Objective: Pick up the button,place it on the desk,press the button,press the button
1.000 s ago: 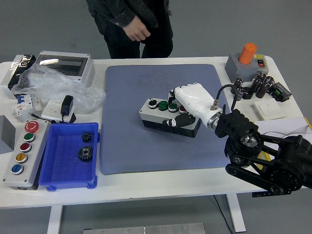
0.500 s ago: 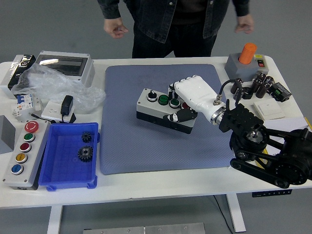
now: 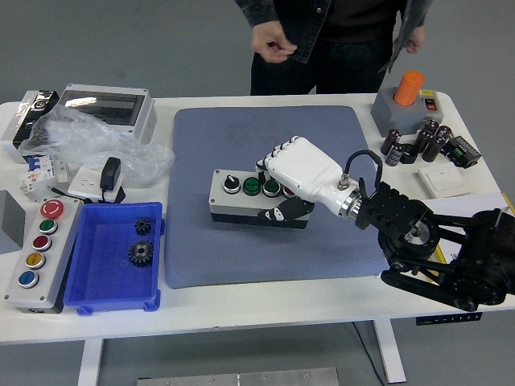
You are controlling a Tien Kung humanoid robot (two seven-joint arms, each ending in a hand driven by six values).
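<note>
The button box (image 3: 241,197), grey-topped with a black selector knob and green buttons on a black base, sits near the middle of the blue mat (image 3: 265,153). My right hand (image 3: 288,186), white with dark fingertips, wraps over the box's right end, fingers across the top and thumb (image 3: 282,211) against the front face. The right part of the box is hidden under the hand. No left arm shows.
A second grey button panel (image 3: 36,253) lies at the left edge beside a blue bin (image 3: 96,277) holding gears. An orange-capped box (image 3: 406,100), capacitors (image 3: 418,141) and a white switch plate (image 3: 444,181) fill the right side. A person stands at the far edge.
My right hand has carried the button box leftward and slightly toward me across the mat. The person at the far side has shifted to the right.
</note>
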